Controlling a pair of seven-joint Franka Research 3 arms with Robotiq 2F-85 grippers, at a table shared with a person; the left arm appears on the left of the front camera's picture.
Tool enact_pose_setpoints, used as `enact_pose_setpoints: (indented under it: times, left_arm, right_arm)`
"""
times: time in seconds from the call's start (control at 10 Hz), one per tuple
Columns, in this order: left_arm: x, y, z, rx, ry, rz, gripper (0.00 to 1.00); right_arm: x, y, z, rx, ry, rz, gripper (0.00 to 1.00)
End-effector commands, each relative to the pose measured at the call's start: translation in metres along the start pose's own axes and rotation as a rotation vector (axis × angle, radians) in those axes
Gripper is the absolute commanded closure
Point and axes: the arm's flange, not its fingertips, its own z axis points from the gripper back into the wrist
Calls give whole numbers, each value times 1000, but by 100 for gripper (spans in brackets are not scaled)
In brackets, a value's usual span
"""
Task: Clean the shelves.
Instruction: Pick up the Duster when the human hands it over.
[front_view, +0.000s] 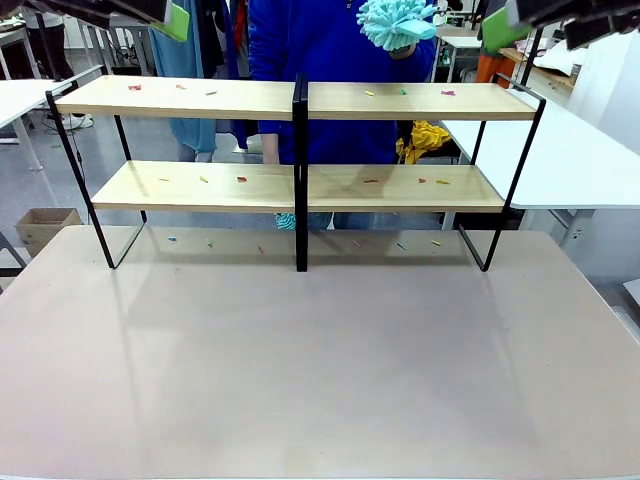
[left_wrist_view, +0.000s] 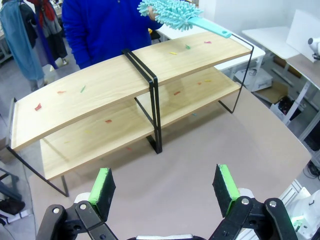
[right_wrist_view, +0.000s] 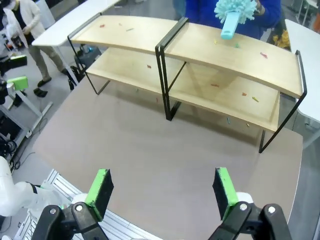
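The shelves stand at the far side of the table, two light wood boards in a black frame with a central upright. Small red, green, yellow and pink scraps lie on both boards and on the table beneath. A person in blue stands behind and holds a fluffy teal duster above the top board's right half. In the left wrist view the shelves and duster lie ahead of my open, empty left gripper. My right gripper is also open and empty, high above the table, facing the shelves and duster.
The beige table is bare in front of the shelves. White tables stand at the right and left. A cardboard box sits on the floor at the left. A yellow cloth lies behind the shelves.
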Motion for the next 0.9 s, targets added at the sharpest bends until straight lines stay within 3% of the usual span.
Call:
enact_pose_setpoints:
  times: [0.0, 0.2, 0.3, 0.8]
  left_arm:
    - [0, 1, 0, 5, -8, -8, 0]
    - [0, 1, 0, 5, -8, -8, 0]
    - [0, 1, 0, 5, -8, -8, 0]
    - [0, 1, 0, 5, -8, -8, 0]
  right_arm:
    - [1, -7, -1, 16, -24, 18, 0]
    - [2, -9, -7, -29, -44, 14, 0]
    - [1, -1, 1, 0, -8, -3, 0]
    - [1, -1, 1, 0, -8, -3, 0]
